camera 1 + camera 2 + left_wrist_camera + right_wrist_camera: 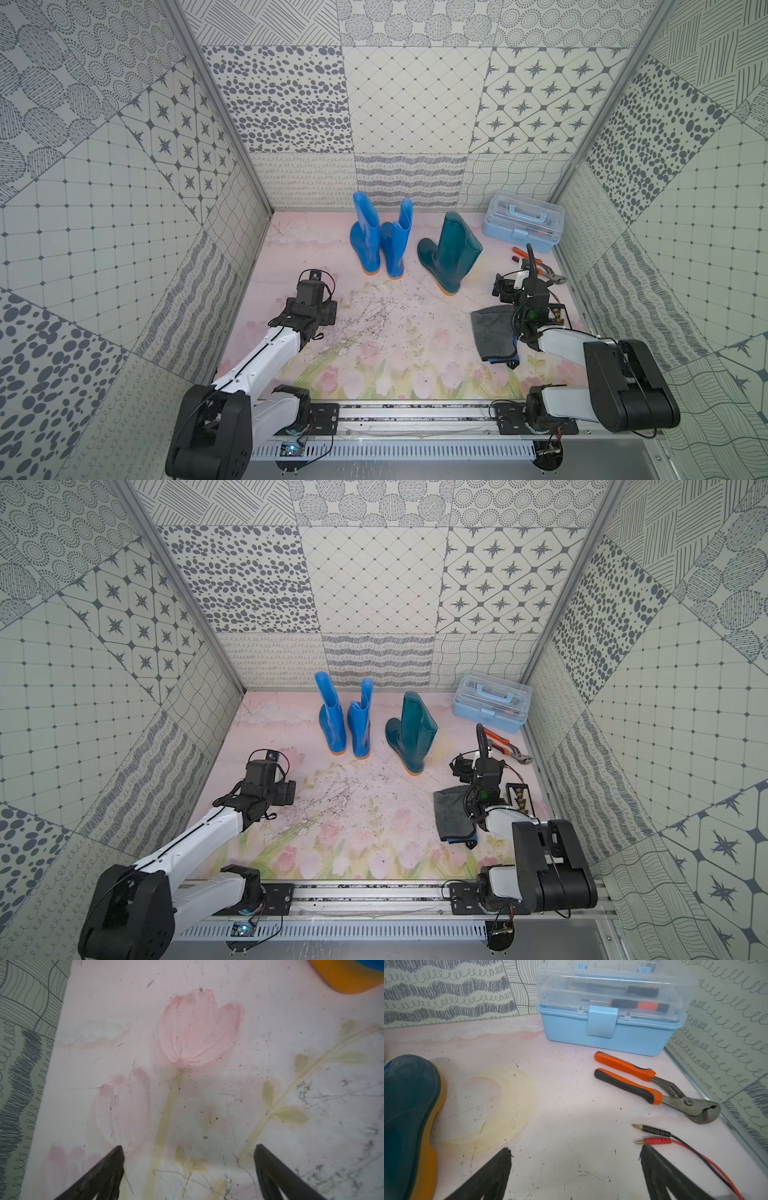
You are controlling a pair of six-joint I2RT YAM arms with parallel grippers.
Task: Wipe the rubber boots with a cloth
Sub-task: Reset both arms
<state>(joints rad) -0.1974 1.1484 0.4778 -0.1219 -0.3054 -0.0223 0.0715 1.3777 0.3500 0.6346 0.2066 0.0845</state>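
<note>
Two bright blue rubber boots (365, 245) (395, 249) stand upright side by side at the back of the floor, in both top views. To their right stands a dark teal boot (451, 253), its toe (411, 1105) away from me. The dark grey cloth (494, 332) with blue trim lies crumpled on the floor at the right, partly under my right arm. My right gripper (575, 1149) is open over bare floor, beyond the cloth and right of the teal boot. My left gripper (188, 1147) hangs open over the painted floor, short of a blue boot's orange sole (349, 978).
A pale blue toolbox (523, 222) with a clear lid sits in the back right corner. Orange-handled pliers (654, 1088) lie in front of it, with red and black plug leads (654, 1136) nearer my right gripper. Patterned walls close in three sides.
</note>
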